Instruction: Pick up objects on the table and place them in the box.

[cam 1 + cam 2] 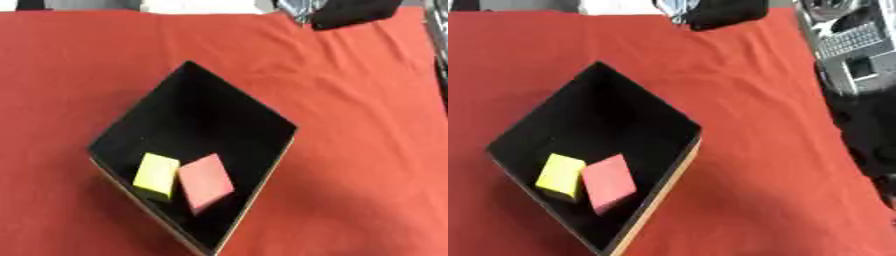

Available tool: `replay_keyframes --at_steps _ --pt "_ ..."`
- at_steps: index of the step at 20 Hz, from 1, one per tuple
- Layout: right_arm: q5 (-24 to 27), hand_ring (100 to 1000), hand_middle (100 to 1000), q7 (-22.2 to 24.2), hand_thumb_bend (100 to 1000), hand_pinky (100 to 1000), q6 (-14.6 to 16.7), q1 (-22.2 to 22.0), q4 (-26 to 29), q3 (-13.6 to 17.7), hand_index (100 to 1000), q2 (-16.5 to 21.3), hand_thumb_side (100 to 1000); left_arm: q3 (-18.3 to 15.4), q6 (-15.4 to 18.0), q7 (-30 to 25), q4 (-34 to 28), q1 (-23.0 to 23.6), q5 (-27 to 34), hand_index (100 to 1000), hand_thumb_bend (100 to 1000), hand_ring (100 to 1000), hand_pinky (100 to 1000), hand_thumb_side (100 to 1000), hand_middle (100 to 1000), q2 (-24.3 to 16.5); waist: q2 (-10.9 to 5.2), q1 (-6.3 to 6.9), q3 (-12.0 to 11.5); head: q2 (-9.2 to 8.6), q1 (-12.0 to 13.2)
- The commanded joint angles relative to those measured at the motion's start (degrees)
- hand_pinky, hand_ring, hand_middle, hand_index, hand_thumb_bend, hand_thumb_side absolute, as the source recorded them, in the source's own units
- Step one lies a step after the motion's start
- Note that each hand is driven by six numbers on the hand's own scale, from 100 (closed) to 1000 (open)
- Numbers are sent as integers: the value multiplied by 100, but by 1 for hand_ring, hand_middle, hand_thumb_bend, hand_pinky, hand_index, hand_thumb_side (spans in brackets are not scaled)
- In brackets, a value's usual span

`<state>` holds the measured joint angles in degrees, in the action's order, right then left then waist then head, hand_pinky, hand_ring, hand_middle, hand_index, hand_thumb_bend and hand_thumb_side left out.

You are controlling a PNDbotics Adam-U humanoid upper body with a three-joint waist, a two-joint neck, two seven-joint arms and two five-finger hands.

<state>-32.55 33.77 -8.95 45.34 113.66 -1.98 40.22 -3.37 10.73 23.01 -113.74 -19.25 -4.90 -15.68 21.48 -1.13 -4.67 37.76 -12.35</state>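
Yellow block (157,174) and pink block (206,181) lie touching inside the black box (201,95) on the red-clothed worktop (367,150). Neither hand in view, state unknown. Placing looks done; next needs another object, none visible.

The worktop (367,150) is covered with a red cloth (745,165), creased toward the far edge. A black open box (197,117) sits directly on the cloth, turned cornerwise, toward the near left. At the far edge a dark object (354,12) overlaps the cloth; what it is cannot be made out.
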Motion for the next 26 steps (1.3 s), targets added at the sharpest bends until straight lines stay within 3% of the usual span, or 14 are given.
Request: replay_keyframes --at_steps 1,4,8,14,26 --pt "295 846 796 -290 100 844 -204 -214 93 509 839 -11 831 -90 35 89 -85 -84 -65 835 190 766 587 804 670 -149 -147 21 -18 23 75" --pt "549 837 783 -543 100 841 -98 -622 93 921 828 -160 842 -107 68 143 -85 -114 -91 835 191 765 588 802 670 -168 -136 18 -58 48 108" --pt "888 782 730 -882 100 826 218 -1173 93 1472 805 -338 845 -115 127 200 -85 -162 -105 835 193 765 589 799 672 -190 -114 0 -107 76 146" --pt "1412 771 706 -1406 100 829 729 -1831 93 2272 794 -496 846 -90 200 228 -85 -234 -103 834 194 763 591 795 672 -214 -110 -24 -186 94 106" --pt "2519 738 690 -2513 100 813 1107 -2212 -26 2234 788 -494 841 -95 257 255 -85 -264 -110 834 196 762 592 792 672 -219 -164 -16 -184 80 74"
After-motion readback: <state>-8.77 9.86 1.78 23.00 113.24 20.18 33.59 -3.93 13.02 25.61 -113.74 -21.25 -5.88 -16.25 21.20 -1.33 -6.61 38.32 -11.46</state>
